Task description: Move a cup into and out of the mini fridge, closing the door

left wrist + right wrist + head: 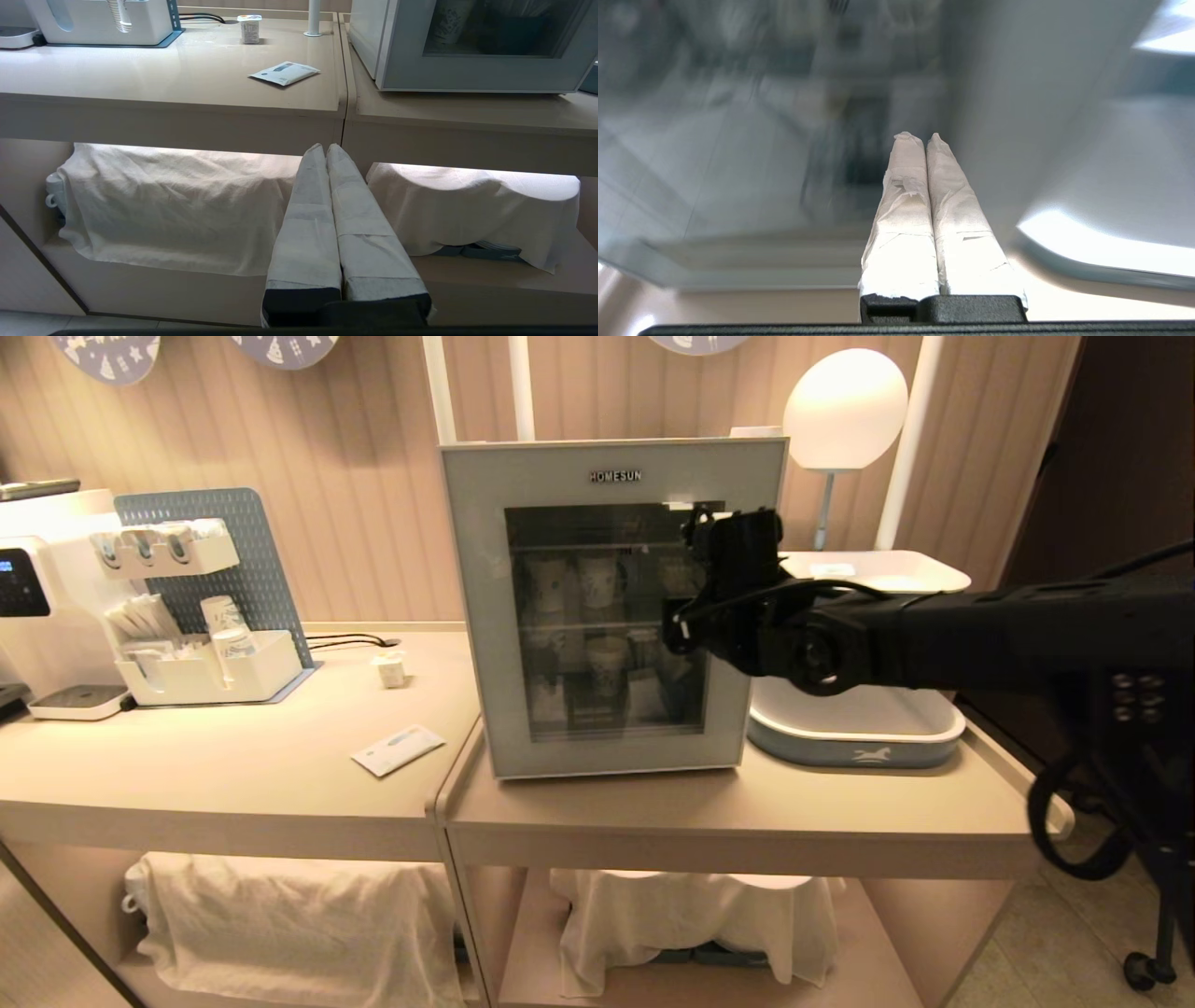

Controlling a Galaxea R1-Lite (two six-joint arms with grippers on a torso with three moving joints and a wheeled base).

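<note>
The mini fridge (366, 37) stands on the right counter, and its door (485, 616) with the dark glass window is closed. Through the glass I see paper cups (597, 583) on the wire shelves. The cup (390, 669), a tiny white tub, stands on the left counter, left of the fridge, and also shows in the left wrist view as the cup (249, 29). My right arm (934, 635) reaches in from the right, its wrist in front of the door's right side. The right gripper (920, 137) is shut and empty, close to the glass. My left gripper (325, 147) is shut, empty and parked below counter height.
A flat white sachet (399, 749) lies near the left counter's front edge. A drinks machine (37, 588) and an organiser with paper cups (201, 672) stand at the far left. A white basin (854, 723) and a lamp (845, 406) stand right of the fridge. Cloth-covered items (289, 915) fill the lower shelves.
</note>
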